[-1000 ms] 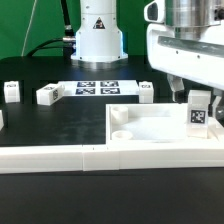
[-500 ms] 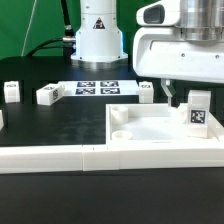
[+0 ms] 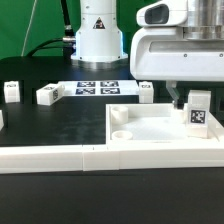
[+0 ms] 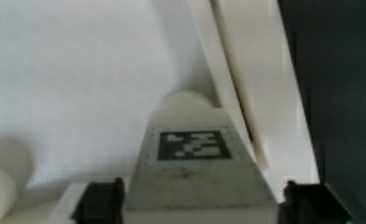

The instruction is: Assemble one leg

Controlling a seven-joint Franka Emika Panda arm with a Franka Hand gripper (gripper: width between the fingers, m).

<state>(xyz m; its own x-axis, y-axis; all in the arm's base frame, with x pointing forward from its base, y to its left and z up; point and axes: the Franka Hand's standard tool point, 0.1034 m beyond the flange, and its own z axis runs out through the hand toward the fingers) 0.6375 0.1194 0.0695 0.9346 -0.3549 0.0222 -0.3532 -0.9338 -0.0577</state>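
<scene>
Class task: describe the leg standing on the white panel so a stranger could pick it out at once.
Find the large white panel at the front of the black table. At its corner on the exterior view's right, under the robot's hand, stands the leg. Unlike the other small white blocks lying on the table, it stands upright on the panel, marker tag facing the camera.

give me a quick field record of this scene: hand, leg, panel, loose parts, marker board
hand: fingers either side of the leg, open, not clamped as far as the wrist view shows
leg: upright on the white panel, at the exterior view's right, tag facing the camera
white panel: flat on the black table, round socket visible at its near left corner
loose blocks: four on the table
marker board: flat near the robot base, nothing on it
robot base: behind the marker board
</scene>
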